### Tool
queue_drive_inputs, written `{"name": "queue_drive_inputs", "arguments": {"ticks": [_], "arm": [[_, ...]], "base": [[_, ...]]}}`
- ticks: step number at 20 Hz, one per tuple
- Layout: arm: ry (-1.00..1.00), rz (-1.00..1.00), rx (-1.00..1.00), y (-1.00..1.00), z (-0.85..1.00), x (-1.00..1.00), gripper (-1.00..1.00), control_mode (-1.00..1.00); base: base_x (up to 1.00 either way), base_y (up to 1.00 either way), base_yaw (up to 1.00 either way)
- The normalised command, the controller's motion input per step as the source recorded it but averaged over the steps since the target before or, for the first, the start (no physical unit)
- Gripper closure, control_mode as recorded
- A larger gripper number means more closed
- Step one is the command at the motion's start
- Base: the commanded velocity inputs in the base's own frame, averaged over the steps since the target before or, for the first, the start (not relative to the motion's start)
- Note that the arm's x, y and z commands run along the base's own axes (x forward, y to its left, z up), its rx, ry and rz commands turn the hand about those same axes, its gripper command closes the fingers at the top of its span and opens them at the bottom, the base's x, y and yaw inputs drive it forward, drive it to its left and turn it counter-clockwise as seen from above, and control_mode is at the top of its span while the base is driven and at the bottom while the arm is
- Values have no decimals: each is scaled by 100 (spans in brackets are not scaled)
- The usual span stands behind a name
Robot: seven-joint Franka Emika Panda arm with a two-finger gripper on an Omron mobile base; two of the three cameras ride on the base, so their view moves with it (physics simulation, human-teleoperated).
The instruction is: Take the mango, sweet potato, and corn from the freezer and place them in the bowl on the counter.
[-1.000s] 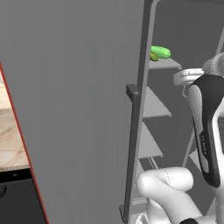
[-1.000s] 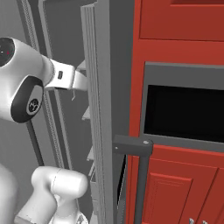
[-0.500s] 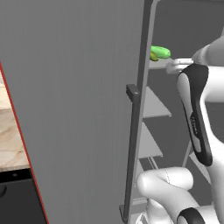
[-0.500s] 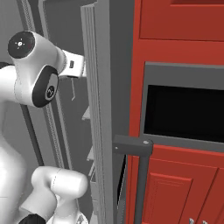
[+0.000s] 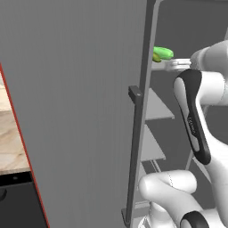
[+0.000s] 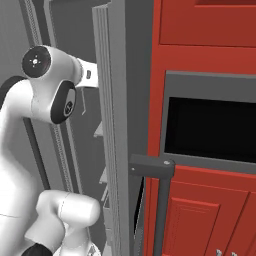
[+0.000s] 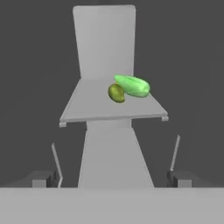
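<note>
Left base view: the freezer (image 5: 80, 111) stands with its grey door swung wide toward the camera, edge-on bar handle (image 5: 135, 147) in the middle of the frame, which leaves the inner shelves open to reach. On the upper shelf (image 5: 161, 67) lie two items touching each other, a bright green oblong, probably the corn (image 5: 163, 53), and a smaller olive-yellow lump, probably the mango (image 5: 156, 58), just in front of it. The white arm (image 5: 196, 116) bends up from the lower right and points its wrist at that shelf, level with the food, so a reach looks under way. A strip of the marbled desk (image 5: 11, 142) shows left of the door. Right base view: the door edge (image 6: 112, 125) stands between the arm (image 6: 45, 90) and the red cabinets (image 6: 205, 35); the forearm passes behind that edge into the freezer. Hand view: the claw (image 7: 116, 177) stands wide and empty, its two thin fingertips (image 7: 56, 164) well apart and short of the shelf (image 7: 109, 111). The green and olive items sit near the right rear of that shelf, above and beyond the claw. The sweet potato I cannot pick out, nor the bowl. Judged step: lining up for the first pick.
</note>
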Motion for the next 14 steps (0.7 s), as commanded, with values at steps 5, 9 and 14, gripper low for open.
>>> {"name": "queue_drive_inputs", "arguments": {"ticks": [5, 9, 14], "arm": [[-1, 0, 0, -2, 10, 49, -100, -100], [2, 1, 0, -7, 22, 51, -100, -100], [9, 0, 0, -3, 3, 43, -100, -100]], "base": [[0, 0, 0], [0, 0, 0], [0, 0, 0]]}}
